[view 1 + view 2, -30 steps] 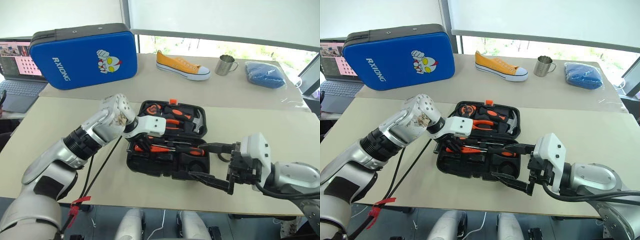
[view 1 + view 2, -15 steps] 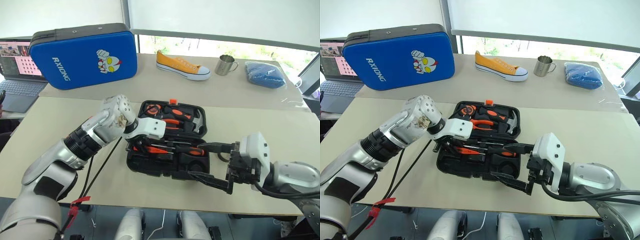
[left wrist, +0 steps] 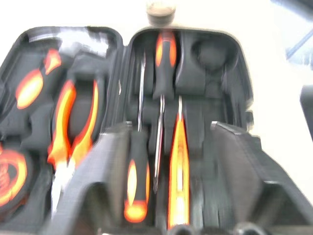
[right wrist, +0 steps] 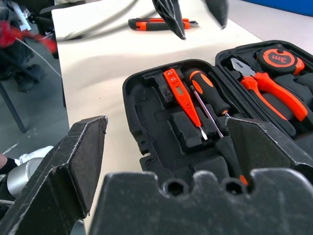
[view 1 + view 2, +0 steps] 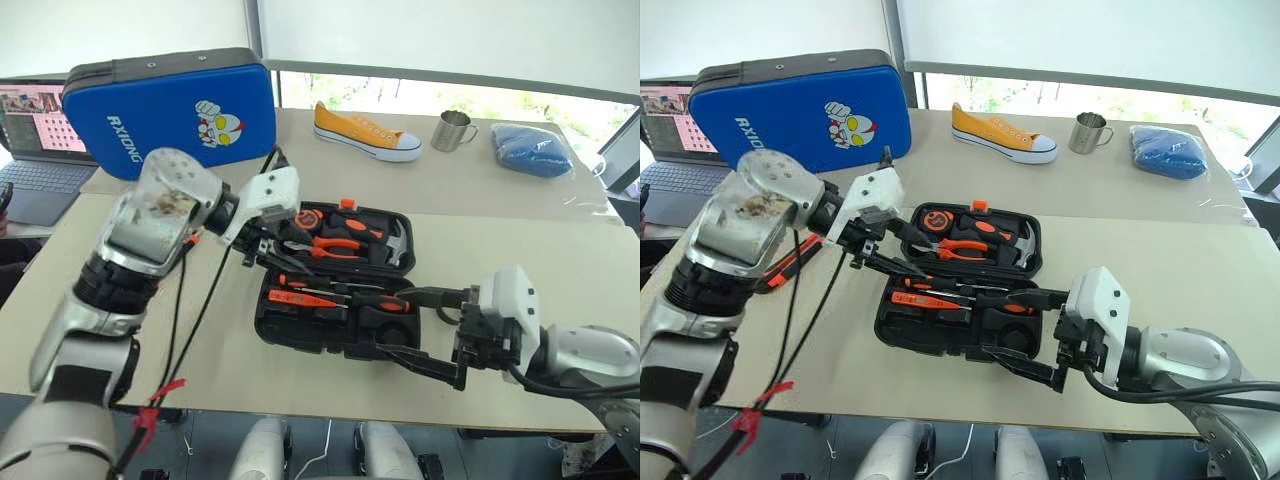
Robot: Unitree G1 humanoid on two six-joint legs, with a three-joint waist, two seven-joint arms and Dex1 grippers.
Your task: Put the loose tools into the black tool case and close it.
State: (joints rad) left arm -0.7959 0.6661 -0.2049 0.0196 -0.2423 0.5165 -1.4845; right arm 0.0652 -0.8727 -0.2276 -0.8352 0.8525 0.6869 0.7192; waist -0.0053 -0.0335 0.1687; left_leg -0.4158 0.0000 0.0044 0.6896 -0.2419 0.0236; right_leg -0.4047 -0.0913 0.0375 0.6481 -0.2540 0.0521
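The black tool case point(image 5: 335, 325) lies open in the middle of the table. Its near half holds a slim orange tester screwdriver point(image 5: 300, 297) and two black-and-orange screwdrivers point(image 4: 208, 93). The far half holds pliers point(image 5: 335, 245), a tape measure and a hammer. My left gripper point(image 5: 298, 255) hovers above the case's left side, open and empty. In the right wrist view the orange-and-black utility knife point(image 4: 156, 23) lies on the table beyond the case's left end. My right gripper point(image 5: 425, 330) stands wide open and empty at the case's near right corner.
A blue zip case point(image 5: 170, 105) stands at the back left, with a laptop point(image 5: 30, 130) beside it. A yellow shoe point(image 5: 365, 130), a metal mug point(image 5: 455, 130) and a blue bundle point(image 5: 530, 150) sit on the far table. Cables point(image 5: 200, 300) hang from my left arm.
My left gripper has risen out of the case's near half and swung back to the left, uncovering the orange tester screwdriver in the case. The right arm has kept still.
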